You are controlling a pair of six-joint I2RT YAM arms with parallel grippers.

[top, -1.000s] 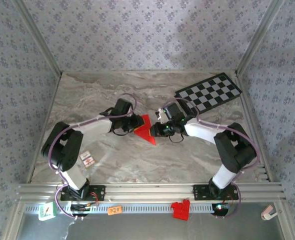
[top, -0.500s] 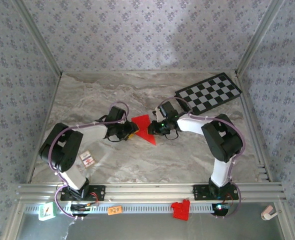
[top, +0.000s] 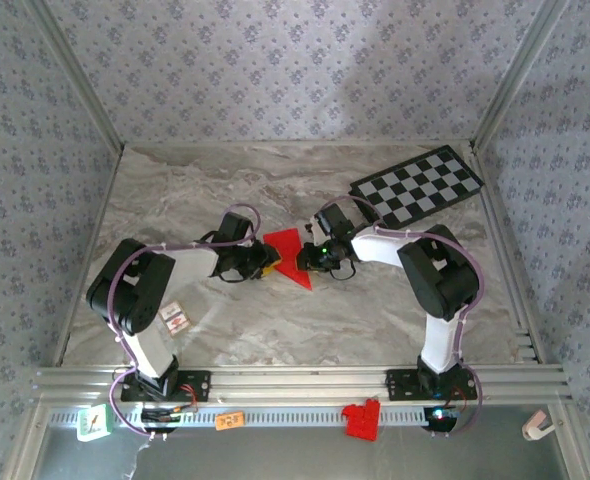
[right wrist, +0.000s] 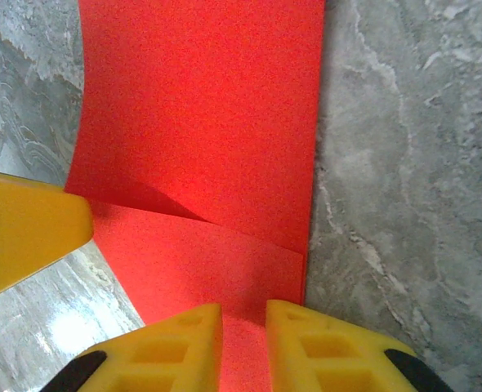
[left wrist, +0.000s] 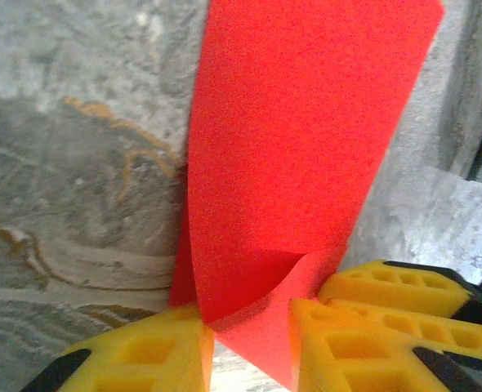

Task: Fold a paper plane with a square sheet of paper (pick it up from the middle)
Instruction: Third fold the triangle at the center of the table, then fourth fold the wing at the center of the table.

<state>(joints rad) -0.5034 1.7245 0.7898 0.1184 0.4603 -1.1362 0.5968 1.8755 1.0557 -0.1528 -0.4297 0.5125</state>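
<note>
The square sheet of paper (top: 289, 254), bright red and part folded, lies on the marble table between my two grippers. My left gripper (top: 262, 262) is at its left edge. In the left wrist view a curled flap of the paper (left wrist: 298, 147) sits between the yellow fingers (left wrist: 143, 359) of the left gripper (left wrist: 251, 327), which stand apart. My right gripper (top: 311, 258) is at the right edge. In the right wrist view the right gripper (right wrist: 243, 322) hovers over the paper (right wrist: 208, 122) with a narrow gap between its fingers (right wrist: 331, 351); a crease runs across the sheet.
A black-and-white checkered board (top: 417, 186) lies at the back right. Two small cards (top: 173, 318) sit near the left arm's base. A red plastic bracket (top: 361, 420) rests on the front rail (top: 295, 382). Patterned walls close in three sides.
Both grippers have dropped toward the table with the paper. The right arm's elbow swung left. The left jaws have narrowed a little.
</note>
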